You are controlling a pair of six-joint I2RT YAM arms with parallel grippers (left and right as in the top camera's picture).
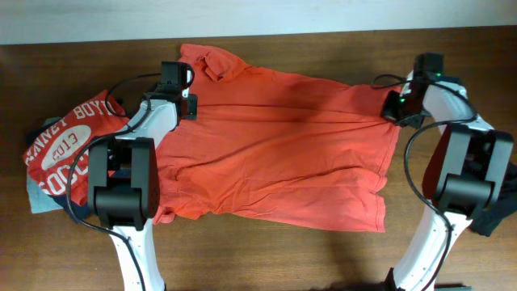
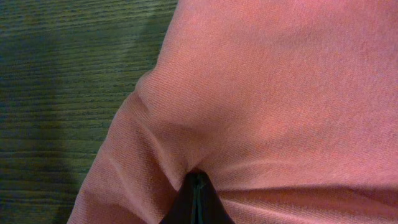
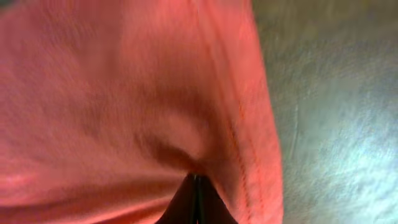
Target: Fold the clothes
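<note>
A dark wooden tabletop [image 1: 323, 259] fills my overhead view, with a pale strip of wall along the top edge. The orange-red shirt [image 1: 283, 145] lies spread flat across the middle. Its long axis runs left to right in the frame, with the collar at the upper left and the hem at the right.

My left tool [image 1: 191, 107] is closed on a pinch of fabric at the shirt's upper left edge, just below the collar. My right tool [image 1: 390, 113] is closed by the hem, below its upper right corner. Both wrist views show cloth puckering into the shut tips.

So both grips sit below the shirt's upper edge, one near each side, and the body of the shirt lies toward the bottom of the frame. I judge both tools must now open and let go of the shirt where it lies.

A red tee [image 1: 65, 145] waits at the left, and a dark piece [image 1: 501, 206] at the far right.
</note>
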